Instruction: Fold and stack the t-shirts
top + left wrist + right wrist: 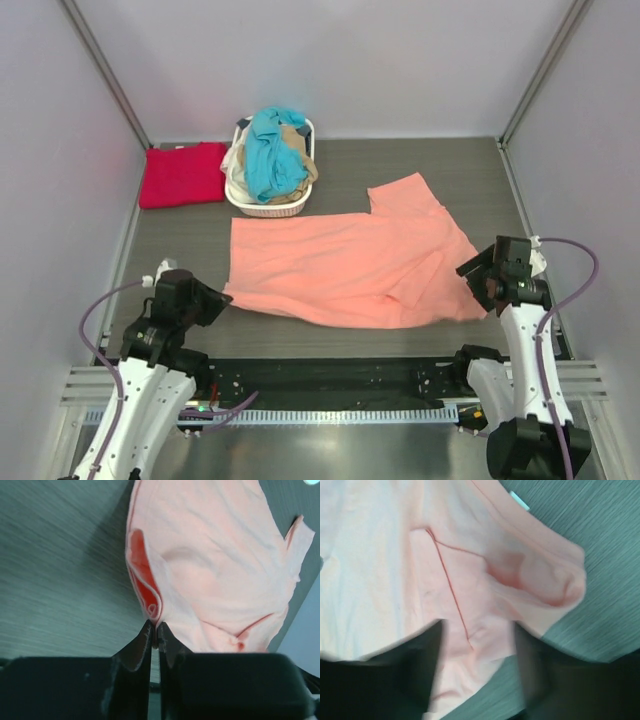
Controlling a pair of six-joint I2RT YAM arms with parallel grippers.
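Clenched in left gripper (154, 627): corner of one salmon-pink t-shirt (340, 270); right gripper (477, 630) released over its collar end (blurred). Beyond: one crimson t-shirt (182, 173), one teal t-shirt (272, 150), one basket (265, 208).

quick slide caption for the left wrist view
Left gripper shut on the folded edge of the salmon-pink t-shirt over the gray table.
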